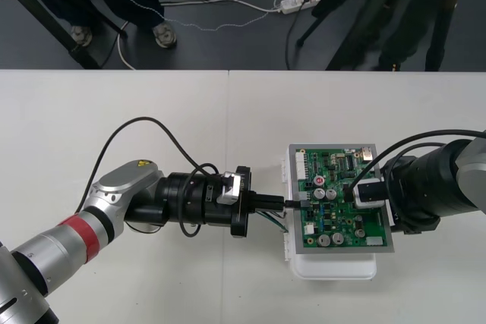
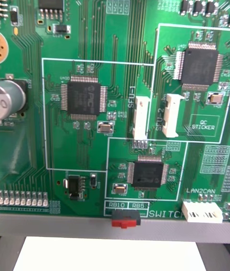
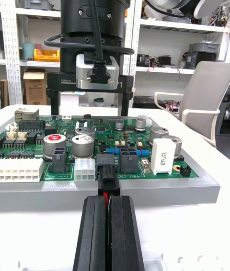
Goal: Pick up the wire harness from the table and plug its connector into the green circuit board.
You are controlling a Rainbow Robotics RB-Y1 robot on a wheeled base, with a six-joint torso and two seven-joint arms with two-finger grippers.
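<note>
Left jaws clamped on wires just behind harness plug (image 3: 108,180), its nose at edge socket of green board (image 1: 338,225), seating unclear. Right jaws spread wide just beyond board's edge. We fear skewed push bending pins.

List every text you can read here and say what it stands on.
"SFU-1": circuit board, beside a white connector.
"SFU-2": same board.
"QC STICKER": same board.
"LAN2CAN": same board.
"SWITCH": same board, by a red switch.
"RB10": same board.
"RB5": same board.
"100mm": right hand.
Smaller part codes: too small to read.
</note>
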